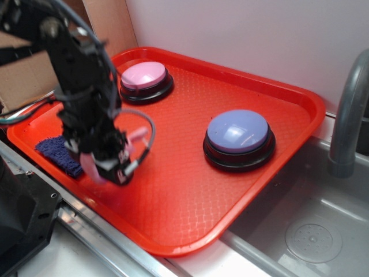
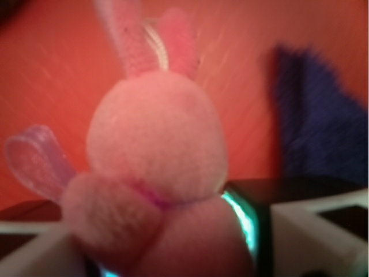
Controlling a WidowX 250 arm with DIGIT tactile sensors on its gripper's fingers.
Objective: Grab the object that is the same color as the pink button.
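Gripper (image 1: 118,163) is clamped on the pink plush bunny (image 2: 158,173): wrist view shows the fuzzy round head and body wedged between the two finger pads (image 2: 305,222), which are white-and-black blocks, one each side of the toy. Two long fuzzy ears (image 2: 147,40) point up with a thin white loop (image 2: 157,46) between them; a translucent lavender ribbon loop (image 2: 37,158) sticks out on one side. Wrist image is blurred, so finer detail isn't readable. In the exterior view the bunny (image 1: 92,167) shows only as pink bits around the black gripper head, over the near-left part of the red tray (image 1: 190,190); can't tell whether it touches the tray surface. Tray is moulded plastic, rounded corners, raised rim, fine diamond-textured floor. Dark blue cloth (image 1: 57,153) is shaggy, crumpled flat on the tray just left of the gripper. Pink button (image 1: 144,78): smooth glossy light-pink dome on a black circular base, far-left corner of the tray, well apart from the bunny. Blue-lavender button (image 1: 238,135): same shape, right of centre. Grey metal sink (image 1: 311,231) with a curved faucet (image 1: 349,115) sits beside the tray's right edge.
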